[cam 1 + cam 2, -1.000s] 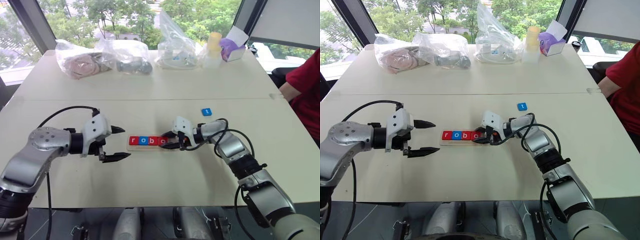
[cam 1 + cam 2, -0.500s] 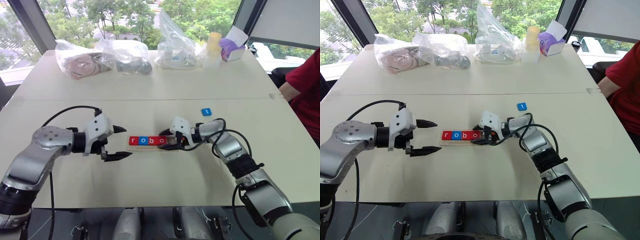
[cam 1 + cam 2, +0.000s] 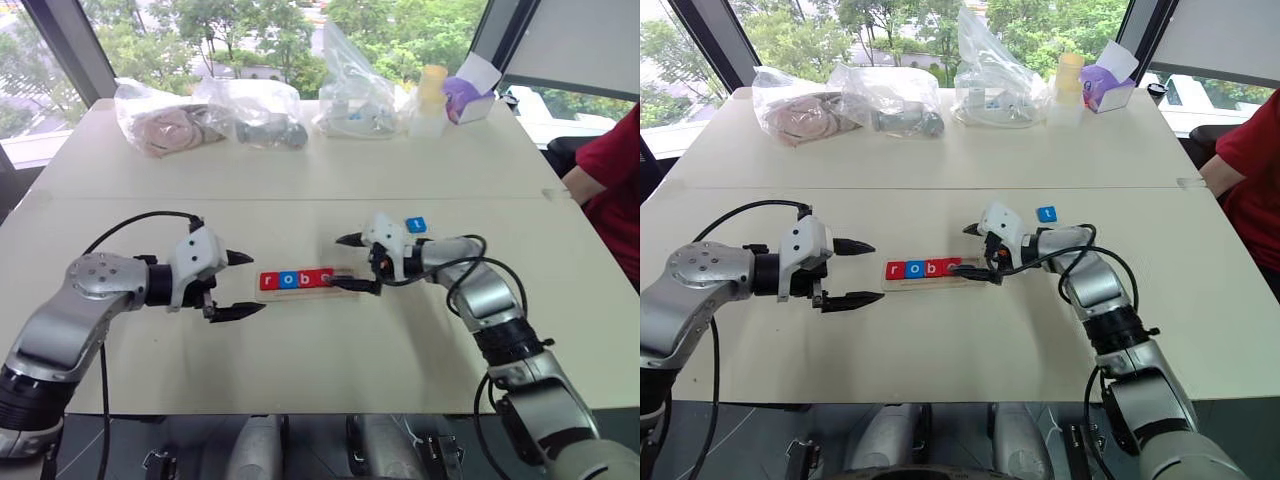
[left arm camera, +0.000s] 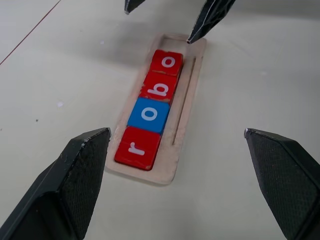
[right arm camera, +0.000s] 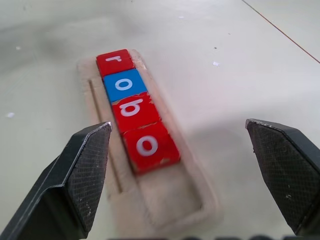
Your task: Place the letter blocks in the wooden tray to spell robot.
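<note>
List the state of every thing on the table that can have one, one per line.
wooden tray: four slots filled, end slot empty
r, o, b, o blocks: seated flat in a row
t block: loose on the table
left pincer: open, empty
right pincer: open, empty

Wooden tray [image 4: 184, 112] lay flat on the worktop, holding four letter blocks [image 4: 155, 102] in a row: red r, blue o, red b, red o. Blue t block [image 3: 415, 225] lay apart, at 2 o'clock from the tray.

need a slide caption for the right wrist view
Open right gripper fingers frame the wooden tray holding four letter blocks, r-o-b-o, last slot empty.
</note>
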You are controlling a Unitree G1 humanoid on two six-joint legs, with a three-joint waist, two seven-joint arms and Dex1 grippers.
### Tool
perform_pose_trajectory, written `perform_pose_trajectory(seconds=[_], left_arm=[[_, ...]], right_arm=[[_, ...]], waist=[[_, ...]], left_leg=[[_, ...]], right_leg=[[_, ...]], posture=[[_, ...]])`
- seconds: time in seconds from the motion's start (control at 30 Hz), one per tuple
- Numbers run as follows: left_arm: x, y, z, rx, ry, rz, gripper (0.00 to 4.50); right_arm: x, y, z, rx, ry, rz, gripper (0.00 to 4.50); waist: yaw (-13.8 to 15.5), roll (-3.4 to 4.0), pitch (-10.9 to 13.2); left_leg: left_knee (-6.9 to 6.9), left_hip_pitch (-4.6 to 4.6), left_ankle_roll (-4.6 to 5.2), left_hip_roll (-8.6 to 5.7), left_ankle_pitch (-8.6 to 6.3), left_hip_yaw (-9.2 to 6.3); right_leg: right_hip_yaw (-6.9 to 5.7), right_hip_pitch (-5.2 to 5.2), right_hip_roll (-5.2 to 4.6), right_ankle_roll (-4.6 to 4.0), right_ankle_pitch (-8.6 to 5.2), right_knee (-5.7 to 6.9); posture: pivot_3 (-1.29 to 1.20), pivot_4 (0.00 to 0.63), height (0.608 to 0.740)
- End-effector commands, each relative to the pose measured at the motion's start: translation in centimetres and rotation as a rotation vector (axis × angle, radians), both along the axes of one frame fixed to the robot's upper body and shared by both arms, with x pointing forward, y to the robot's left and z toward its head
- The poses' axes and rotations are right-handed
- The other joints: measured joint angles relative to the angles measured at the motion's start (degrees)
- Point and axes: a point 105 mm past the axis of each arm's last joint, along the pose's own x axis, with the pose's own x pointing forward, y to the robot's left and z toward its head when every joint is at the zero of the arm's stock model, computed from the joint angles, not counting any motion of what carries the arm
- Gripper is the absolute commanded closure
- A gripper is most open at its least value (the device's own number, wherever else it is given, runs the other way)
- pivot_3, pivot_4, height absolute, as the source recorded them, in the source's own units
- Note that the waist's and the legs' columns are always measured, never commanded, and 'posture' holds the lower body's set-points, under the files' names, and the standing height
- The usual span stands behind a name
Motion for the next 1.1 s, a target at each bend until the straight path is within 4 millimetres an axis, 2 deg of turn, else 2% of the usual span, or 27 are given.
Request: perform_pose_trajectory(seconds=[0.03,0.13,0.2,0.3,0.43,0.57,0.77,0.87,1.0,1.03,1.1], left_arm=[[0.1,-0.7,1.7,-0.049,-0.054,-0.012,0.0],[0.4,-1.8,2.7,-0.125,-0.075,-0.021,0.0],[0.7,-2.6,3.3,-0.168,-0.085,-0.029,0.0],[1.1,-3.6,3.2,-0.164,-0.092,-0.048,0.0],[2.6,-4.8,3.3,-0.18,-0.122,-0.044,0.0],[3.6,-6.5,3.3,-0.193,-0.137,-0.075,0.0],[4.7,-6.6,2.5,-0.146,-0.155,-0.067,0.0],[4.5,-6.6,2.4,-0.153,-0.153,-0.07,0.0],[4.4,-6.5,2.4,-0.159,-0.15,-0.065,0.0],[4.4,-6.5,2.4,-0.161,-0.15,-0.064,0.0],[4.3,-6.6,2.5,-0.165,-0.151,-0.068,0.0]], right_arm=[[1.0,-2.5,2.0,0.05,-0.066,-0.171,0.07],[3.7,-7.0,2.0,0.073,-0.113,-0.514,0.07],[4.3,-8.5,1.9,0.08,-0.127,-0.646,0.07],[4.5,-9.0,1.1,0.042,-0.125,-0.724,0.07],[5.5,-10.2,0.4,0.028,-0.114,-0.878,0.07],[6.7,-10.1,-0.7,0.056,-0.044,-0.926,0.07],[8.4,-10.8,-2.6,0.053,0.024,-1.013,0.07],[8.6,-11.4,-3.4,0.103,0.114,-1.095,0.83],[8.4,-10.6,-3.6,0.081,0.115,-1.09,2.9],[8.3,-10.4,-3.7,0.079,0.116,-1.087,3.27],[8.2,-10.1,-3.5,0.071,0.101,-1.089,3.25]], waist=[[0.0,0.0,0.0],[0.0,0.0,0.0],[0.0,-0.02,0.0],[-0.2,-0.02,0.0],[-0.2,0.01,0.0],[-0.3,0.01,0.0],[-0.5,0.01,0.0],[-0.4,0.0,0.0],[-0.2,-0.01,0.0],[-0.2,-0.01,-0.1],[-0.2,-0.01,-0.1]], left_leg=[[0.0,0.0,0.0,0.0,0.0,0.0],[0.03,0.01,0.0,-0.01,0.0,0.02],[0.06,-0.01,-0.02,-0.03,0.01,0.04],[0.02,0.0,-0.02,-0.06,0.01,0.04],[-0.04,0.01,-0.02,-0.1,0.01,0.06],[0.03,-0.01,-0.02,-0.12,0.02,0.09],[-0.05,0.03,-0.01,-0.11,0.01,0.08],[-0.02,0.04,-0.02,-0.1,0.02,0.07],[0.0,0.04,-0.02,-0.07,0.02,0.04],[0.0,0.03,-0.02,-0.07,0.02,0.04],[0.0,0.03,-0.02,-0.08,0.01,0.04]], right_leg=[[0.0,0.0,0.0,0.0,0.0,0.0],[0.01,0.01,0.0,-0.01,0.0,0.0],[0.01,0.01,0.0,0.0,0.0,0.0],[0.02,0.01,0.01,0.01,0.01,0.0],[0.02,-0.01,0.1,0.01,0.01,0.03],[0.04,-0.01,0.09,0.01,0.01,0.03],[0.04,-0.01,0.11,0.02,0.01,0.03],[0.04,0.04,0.1,0.01,0.01,0.03],[0.04,0.08,0.04,0.02,0.01,0.03],[0.04,0.08,0.03,0.02,0.01,0.02],[0.04,0.08,0.02,0.02,0.01,0.02]], posture=[[0.0,0.15,0.74],[0.0,0.15,0.74],[0.0,0.15,0.74],[0.0,0.15,0.74],[0.0,0.15,0.74],[0.0,0.15,0.74],[0.0,0.15,0.74],[0.0,0.15,0.74],[0.0,0.15,0.74],[0.0,0.15,0.74],[0.0,0.15,0.74]])
